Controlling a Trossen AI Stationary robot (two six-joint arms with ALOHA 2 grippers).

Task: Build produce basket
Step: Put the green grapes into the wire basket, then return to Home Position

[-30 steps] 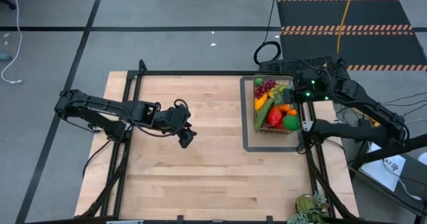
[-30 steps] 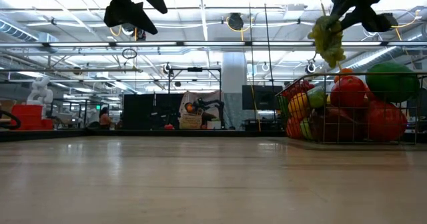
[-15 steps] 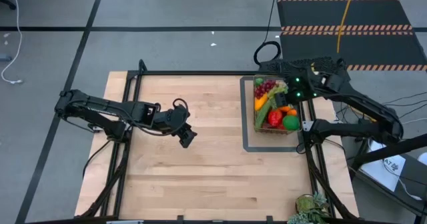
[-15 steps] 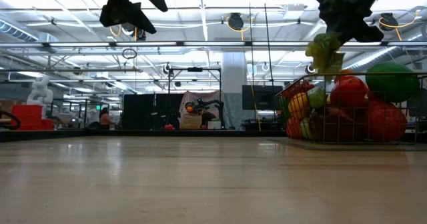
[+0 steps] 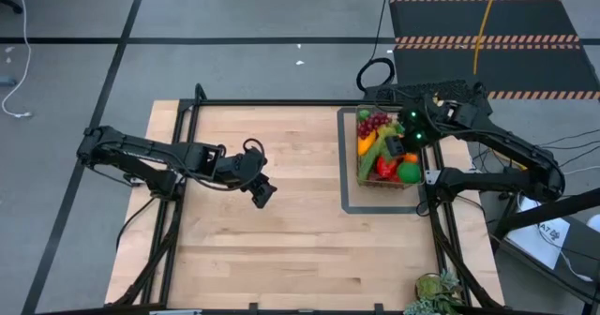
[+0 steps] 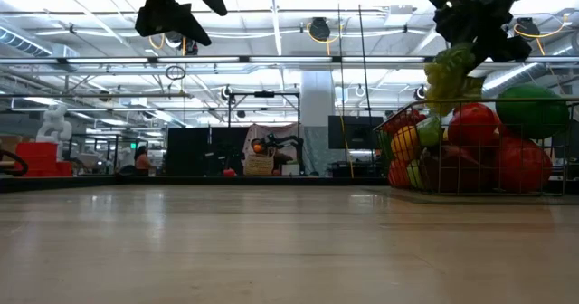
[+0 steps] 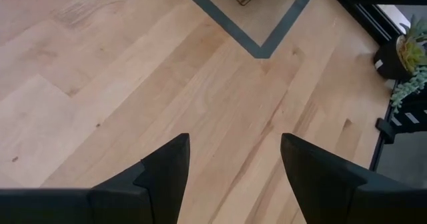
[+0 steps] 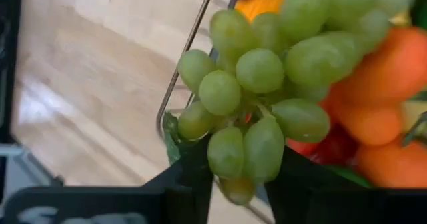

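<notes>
Green grapes (image 8: 267, 84) fill the right wrist view, a plump bunch pinched at its lower end between the right gripper's (image 8: 237, 177) two dark fingers, which sit close together on the fruit. From above, that right gripper (image 5: 410, 135) hangs directly over the basket (image 5: 384, 151), which sits inside a dark tray frame (image 5: 345, 179) at the table's (image 5: 262, 231) right side. The low view adds what the overhead cannot: the grapes (image 6: 450, 73) dangle just above the basket's (image 6: 470, 155) heap, close over a red apple (image 6: 475, 125), with a big green fruit (image 6: 532, 111) piled beside it and wire mesh showing across the front.

No readable writing anywhere; a white sheet off the table's right edge in the high view carries marks too small to make out.

The wrist camera picks out colours the high view blurs: orange fruit (image 8: 377, 71) packed tight behind the grapes, a yellow piece (image 8: 263, 4) above them, and the basket's thin wire rim (image 8: 190, 47) running past the bunch. From overhead, purple grapes (image 5: 373, 122) lie at the basket's far end.

Over on the other side, the left gripper (image 5: 262, 192) hovers above bare wood near the table's middle, well apart from the basket. Its own camera shows its fingers (image 7: 163, 177) spread apart with nothing between them, only pale boards below and a corner of the tray frame (image 7: 263, 47) ahead. A potted plant (image 5: 436, 292) sits by the table's near right corner.
</notes>
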